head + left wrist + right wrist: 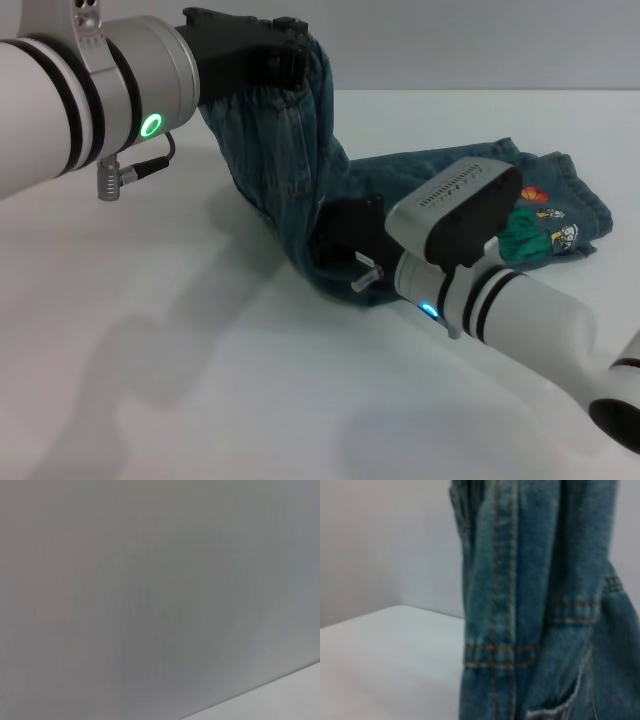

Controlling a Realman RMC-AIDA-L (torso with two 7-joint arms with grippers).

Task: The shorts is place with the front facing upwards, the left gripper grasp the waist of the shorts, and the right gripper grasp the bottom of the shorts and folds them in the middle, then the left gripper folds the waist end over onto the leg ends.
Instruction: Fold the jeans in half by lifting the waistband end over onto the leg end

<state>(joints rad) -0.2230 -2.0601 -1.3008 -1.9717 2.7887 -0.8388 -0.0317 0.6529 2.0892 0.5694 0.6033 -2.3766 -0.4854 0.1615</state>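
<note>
The blue denim shorts [285, 170] are half lifted. My left gripper [262, 52] is high at the back, shut on the waist of the shorts [310, 60], and the cloth hangs down from it in a steep band. The leg ends [585, 205] lie flat on the table at the right, one with the cartoon patch [535, 228]. My right gripper [345, 245] is low, against the denim where the hanging part meets the flat part; its fingertips are hidden by cloth. The right wrist view shows hanging denim [535, 605] with orange stitching. The left wrist view shows no shorts.
The white table [170, 380] stretches to the left and front of the shorts. A grey wall [480, 40] stands behind it. My right arm [530, 320] crosses the front right corner of the table.
</note>
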